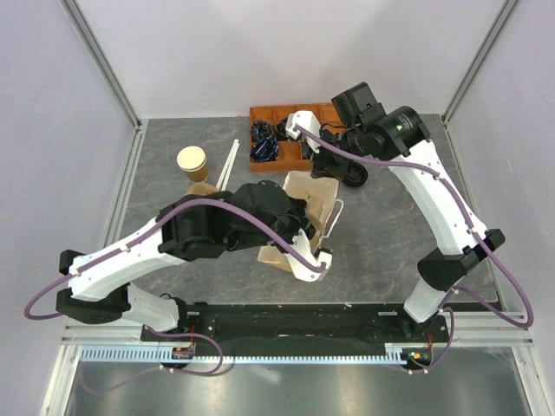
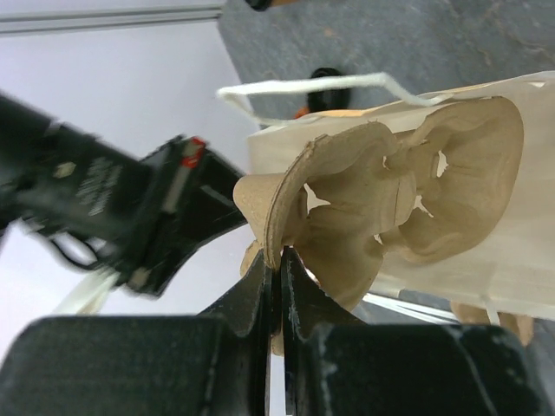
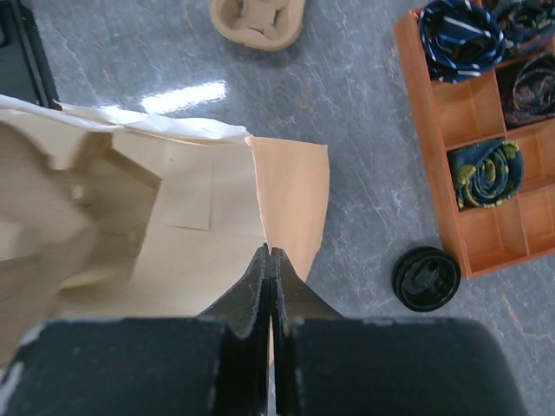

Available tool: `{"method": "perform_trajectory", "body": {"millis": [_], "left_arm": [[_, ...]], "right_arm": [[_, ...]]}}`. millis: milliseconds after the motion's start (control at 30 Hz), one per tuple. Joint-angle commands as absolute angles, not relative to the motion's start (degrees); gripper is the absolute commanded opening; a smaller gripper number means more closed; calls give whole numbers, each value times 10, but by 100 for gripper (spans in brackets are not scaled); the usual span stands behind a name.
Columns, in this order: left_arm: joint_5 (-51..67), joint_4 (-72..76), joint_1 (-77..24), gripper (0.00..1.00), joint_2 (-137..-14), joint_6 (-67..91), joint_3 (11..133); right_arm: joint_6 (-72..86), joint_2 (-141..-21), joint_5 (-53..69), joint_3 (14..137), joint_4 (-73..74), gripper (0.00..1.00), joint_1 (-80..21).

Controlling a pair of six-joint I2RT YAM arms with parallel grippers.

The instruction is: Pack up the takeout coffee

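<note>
**A:** Since the right claw (image 3: 270, 253) pinches the paper bag (image 1: 314, 192) rim, is it propping the mouth open?

**B:** Likely, for the cup carrier (image 2: 408, 199) clamped in the left claw (image 2: 279, 256). No lidded takeout coffee shows: a lidless paper cup (image 1: 192, 162) stands far left, and a black lid (image 3: 425, 277) lies right of the bag.

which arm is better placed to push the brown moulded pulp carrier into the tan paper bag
Left. The left gripper clamps the pulp carrier at the paper bag mouth; the right gripper pinches the bag's edge.

From above, the left arm (image 1: 217, 230) covers much of the paper bag (image 1: 314, 192). In the right wrist view the orange tray (image 3: 460, 108) is cut by the right edge, the pulp carrier (image 3: 257, 22) by the top.
</note>
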State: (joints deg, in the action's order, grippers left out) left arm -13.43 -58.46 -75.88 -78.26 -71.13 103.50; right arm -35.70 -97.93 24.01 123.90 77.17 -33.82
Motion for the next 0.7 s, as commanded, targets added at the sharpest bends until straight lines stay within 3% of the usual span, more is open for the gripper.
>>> {"method": "perform_trajectory", "body": {"millis": [0, 667], "left_arm": [[-136, -606, -763, 2, -794, -662, 1017], [-92, -622, -728, 2, -819, -527, 953]], "right_arm": [[-334, -946, 261, 1255, 755, 0, -362], [-291, -919, 309, 1196, 742, 0, -388]]}}
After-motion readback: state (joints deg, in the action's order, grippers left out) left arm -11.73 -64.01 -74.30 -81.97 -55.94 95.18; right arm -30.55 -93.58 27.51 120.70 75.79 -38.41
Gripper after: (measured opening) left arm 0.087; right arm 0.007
